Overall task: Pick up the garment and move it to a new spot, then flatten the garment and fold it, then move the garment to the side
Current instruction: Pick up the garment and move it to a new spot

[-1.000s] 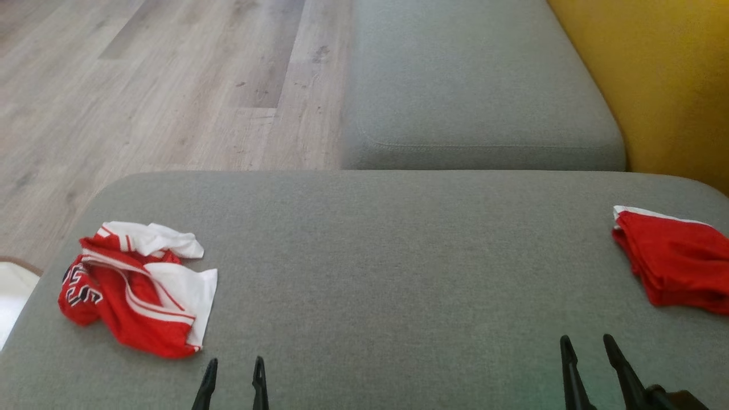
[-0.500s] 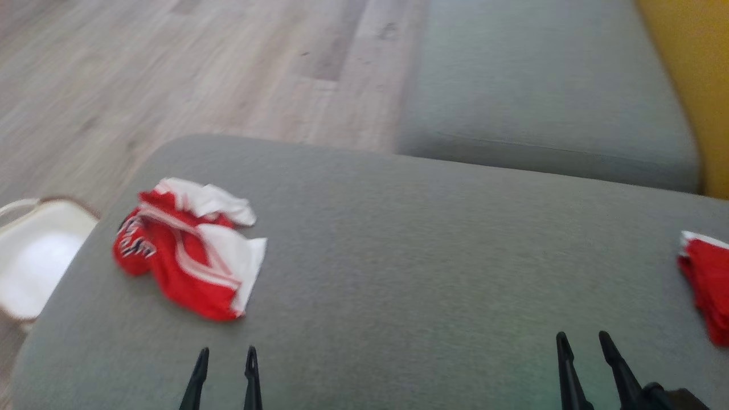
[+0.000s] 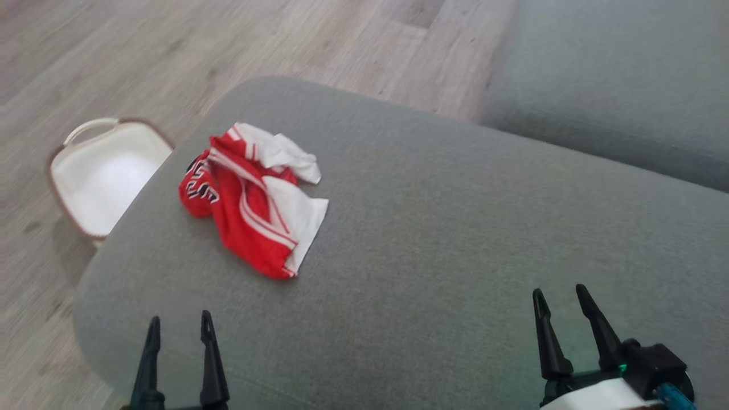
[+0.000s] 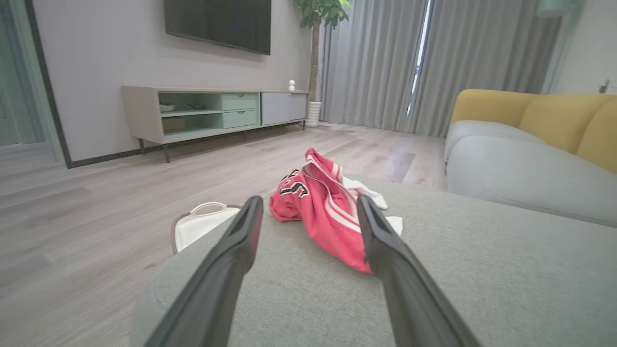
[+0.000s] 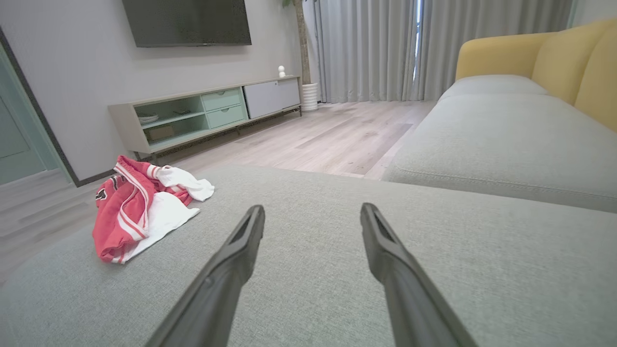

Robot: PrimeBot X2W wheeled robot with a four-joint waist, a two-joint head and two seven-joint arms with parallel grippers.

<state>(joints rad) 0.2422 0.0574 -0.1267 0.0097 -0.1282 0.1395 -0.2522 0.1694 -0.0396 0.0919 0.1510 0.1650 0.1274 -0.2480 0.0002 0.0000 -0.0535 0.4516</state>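
**Head cam panned left; garment is the same heap in the same spot**

Camera move, not object move. The view has swung left over the last second, so the garment (image 3: 245, 210) sits closer to frame centre and a white basket (image 3: 105, 182) has come into shot. Heap shape looks unchanged.

Near: left gripper (image 3: 179, 319) and right gripper (image 3: 559, 291) are both over the near edge of the grey seat cushion (image 3: 455, 239). Fingers apart on both, nothing in them, neither touching fabric. The left one is at the cushion's near-left corner, and in its wrist view the garment is straight ahead. The right one is at the cushion's near-right, well apart from the garment.

Mid: garment lies crumpled on the cushion's far-left part, near the left edge, fully on the cushion. Red jersey-type fabric with white panels, white stripe trim and dark white-outlined lettering partly visible on the left fold. Can't tell front from back, or where the hem is.

Handling guess: light, soft, limp, so it will drape and drag. Cushion cloth looks grippy, so lift, don't slide. Best hold looks like the raised red ridge on top of the heap, or the white flap lying flat toward the cushion's middle. A single-layer edge would make flattening easier.

Far: basket is on the wood floor (image 3: 114, 57) just beside the cushion's left edge. A second grey seat (image 3: 615, 85) lies beyond the cushion's far-right side.
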